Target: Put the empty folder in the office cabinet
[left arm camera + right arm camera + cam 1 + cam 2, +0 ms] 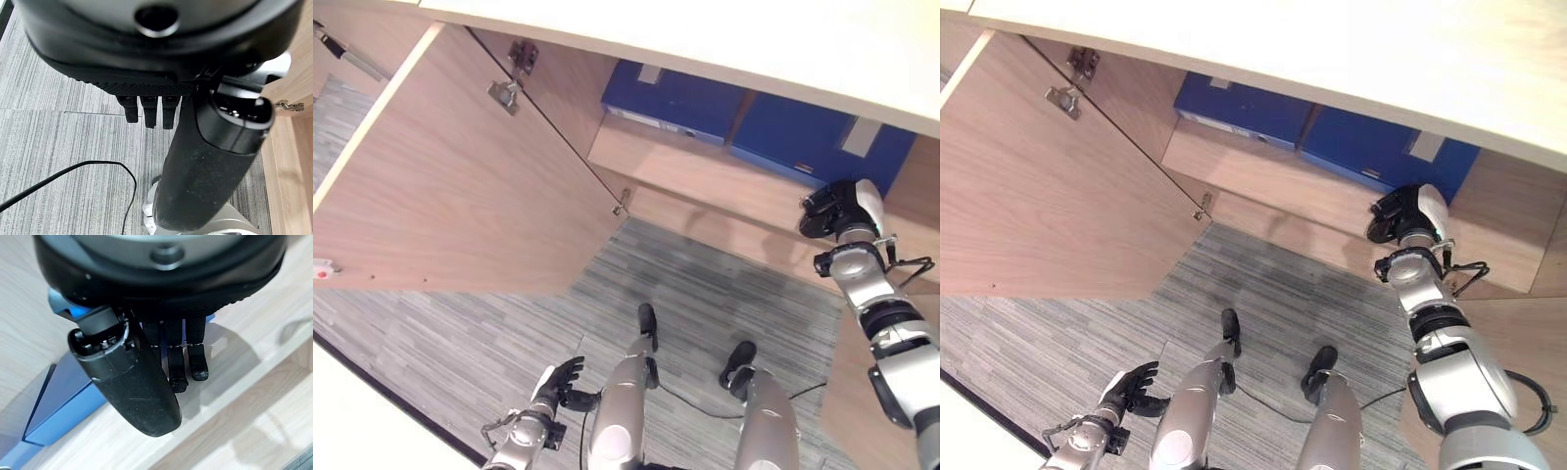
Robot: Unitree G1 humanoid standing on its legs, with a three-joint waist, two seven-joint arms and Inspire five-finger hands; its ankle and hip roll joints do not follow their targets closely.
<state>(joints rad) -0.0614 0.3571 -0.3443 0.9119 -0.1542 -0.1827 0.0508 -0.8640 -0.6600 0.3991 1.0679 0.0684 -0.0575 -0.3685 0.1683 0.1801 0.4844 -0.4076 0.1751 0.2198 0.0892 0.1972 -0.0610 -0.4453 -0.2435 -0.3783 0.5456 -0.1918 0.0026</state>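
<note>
Two blue folders lie inside the open wooden cabinet, one to the left (680, 98) and one to the right (808, 137), both resting on the shelf (705, 171). My right hand (842, 211) is raised at the shelf's front, just before the right folder's near corner. Seen from the right wrist, the right hand (161, 274) hovers over the shelf board with closed fingers that hold nothing, and the blue folder (63, 406) lies beside it. My left hand (558, 384) hangs low, open and holding nothing.
The cabinet door (460, 196) stands swung wide open on the left, its metal hinges (509, 93) showing. A pale top panel (705, 39) overhangs the shelf. Grey striped carpet (705, 284) lies in front of the cabinet. A second wooden panel (847, 392) rises at the lower right.
</note>
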